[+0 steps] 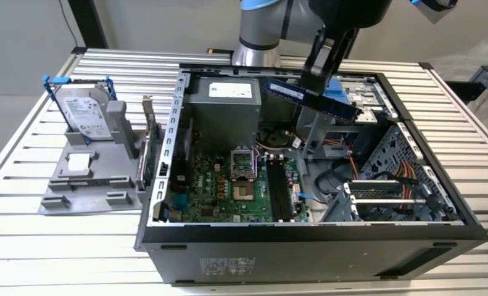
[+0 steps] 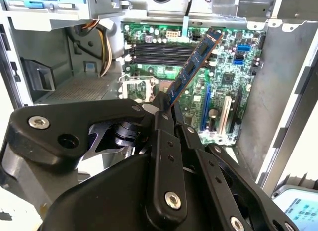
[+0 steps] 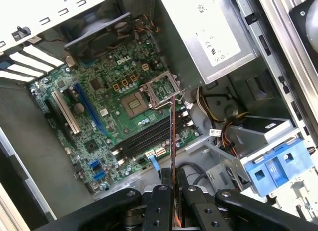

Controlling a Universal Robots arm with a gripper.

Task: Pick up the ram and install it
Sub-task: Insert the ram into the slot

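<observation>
Exterior view showed the claw [image 1: 314, 79] clamped on the ram [image 1: 308, 98], holding it tilted above the open case [image 1: 310, 259], near the power supply [image 1: 223, 108]. Both wrist views had the ram clear above the motherboard [image 3: 104, 107] and its dark slots [image 3: 139, 139]. At the exterior view's left, a hard drive [image 1: 87, 114] stood in a grey stand [image 1: 87, 185] on the table [image 1: 63, 246].

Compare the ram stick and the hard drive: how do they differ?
The ram is a slim dark blue stick; the hard drive is a silver box with blue clips. The ram hangs in the gripper above the open computer case; the hard drive stands in a grey holder beside it. Neither is installed.
</observation>
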